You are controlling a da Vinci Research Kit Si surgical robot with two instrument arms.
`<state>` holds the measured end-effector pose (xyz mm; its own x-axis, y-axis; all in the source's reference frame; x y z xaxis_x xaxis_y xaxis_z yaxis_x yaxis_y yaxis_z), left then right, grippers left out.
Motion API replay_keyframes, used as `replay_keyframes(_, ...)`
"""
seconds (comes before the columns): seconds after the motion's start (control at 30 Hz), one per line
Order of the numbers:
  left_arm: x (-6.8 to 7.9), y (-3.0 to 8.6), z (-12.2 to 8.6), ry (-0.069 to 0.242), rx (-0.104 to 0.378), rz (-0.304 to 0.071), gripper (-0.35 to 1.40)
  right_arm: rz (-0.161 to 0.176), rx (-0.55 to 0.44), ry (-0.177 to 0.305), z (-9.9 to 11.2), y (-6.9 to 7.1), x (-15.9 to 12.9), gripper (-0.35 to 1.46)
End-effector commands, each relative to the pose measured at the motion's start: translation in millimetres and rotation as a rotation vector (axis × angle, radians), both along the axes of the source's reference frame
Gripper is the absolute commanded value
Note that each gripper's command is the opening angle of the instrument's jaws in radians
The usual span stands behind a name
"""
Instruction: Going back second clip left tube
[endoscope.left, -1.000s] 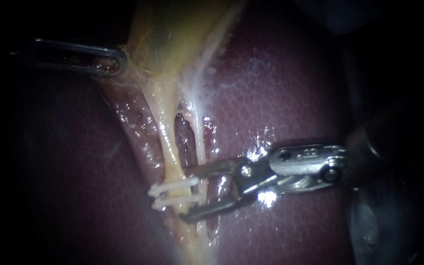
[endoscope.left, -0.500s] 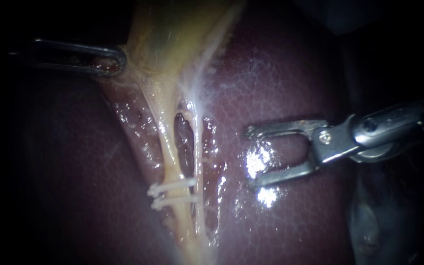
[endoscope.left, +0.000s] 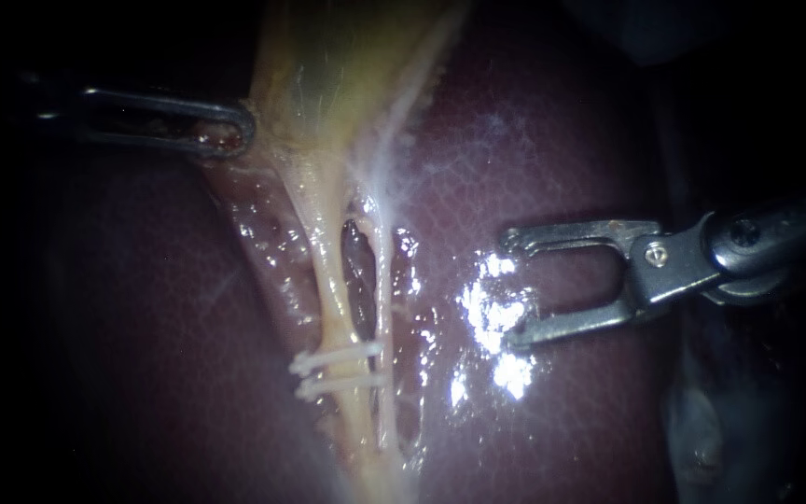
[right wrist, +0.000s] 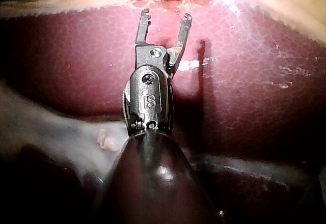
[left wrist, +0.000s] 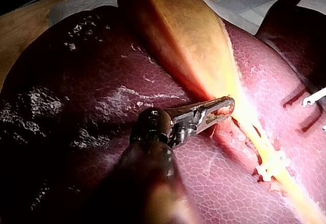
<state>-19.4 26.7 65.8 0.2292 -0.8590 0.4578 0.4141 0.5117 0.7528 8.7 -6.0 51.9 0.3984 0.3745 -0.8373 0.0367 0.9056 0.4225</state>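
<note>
My right instrument (endoscope.left: 507,289) has drawn back off the left tube (endoscope.left: 328,280) — hand apart, empty, over the liver (endoscope.left: 552,168). Two clips (endoscope.left: 338,369) sit on that tube; my left instrument (endoscope.left: 226,131) has its hand clamped on the gallbladder (endoscope.left: 328,75). Withdrawal's underway — next, I'd judge, keep retreating clear of tissue.

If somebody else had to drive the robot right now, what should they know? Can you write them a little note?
The left instrument: jaws shut on the gallbladder at its narrow end.
The right instrument: jaws open and empty, over the liver, apart from both tubes.
Where things are: two white clips lie side by side across the left tube; the right tube runs just beside it, with no clip of its own in view.
Done: both clips sit on the left tube.
Left: probably only to draw the right instrument fully away, keeping its jaws off the tissue.
</note>
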Motion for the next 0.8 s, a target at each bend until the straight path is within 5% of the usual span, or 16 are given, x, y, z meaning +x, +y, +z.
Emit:
replay_keyframes(0.03,-0.4,-0.3,0.5,0.0,-0.003,0.004,-0.35,0.0,0.0,0.0,0.1,-0.1,0.0,0.5)
replay_keyframes(0.27,-2.4,-1.2,3.3,-0.002,-0.006,0.023,-0.35,-0.001,0.0,0.001,0.1,-0.1,-0.2,0.5)
replay_keyframes(0.8,-2.5,-1.2,3.6,0.0,-0.007,0.025,-0.35,-0.002,-0.001,0.001,0.2,-0.2,-0.3,0.5)
